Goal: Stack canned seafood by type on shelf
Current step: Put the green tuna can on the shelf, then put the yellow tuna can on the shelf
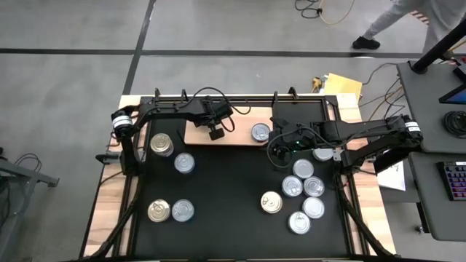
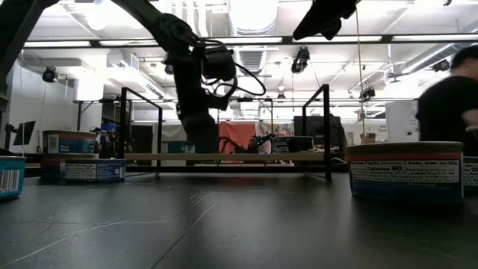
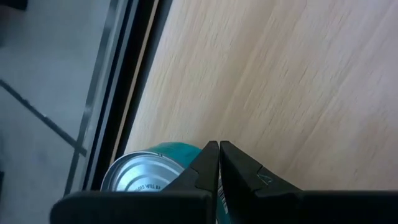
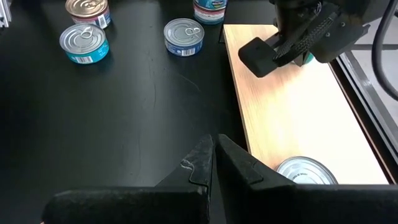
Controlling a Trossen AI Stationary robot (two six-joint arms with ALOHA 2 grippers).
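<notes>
High view: only two tins sit on the shelf (image 1: 237, 137) at upper centre, the rest scattered on the black worktop (image 1: 226, 196) below, so stacking has barely begun; left gripper (image 1: 215, 134) and right gripper (image 1: 278, 151), both closed and empty, hover by the shelf

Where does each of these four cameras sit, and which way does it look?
High view: above the table, looking straight down on both arms, the shelf and the cans.
Low view: at tabletop height, looking level across to the room; an arm hangs in from above.
Left wrist view: on the left arm, over the shelf; left gripper shut beside a can.
Right wrist view: on the right arm; right gripper shut.
Shared: both wrist views show the shelf.
</notes>
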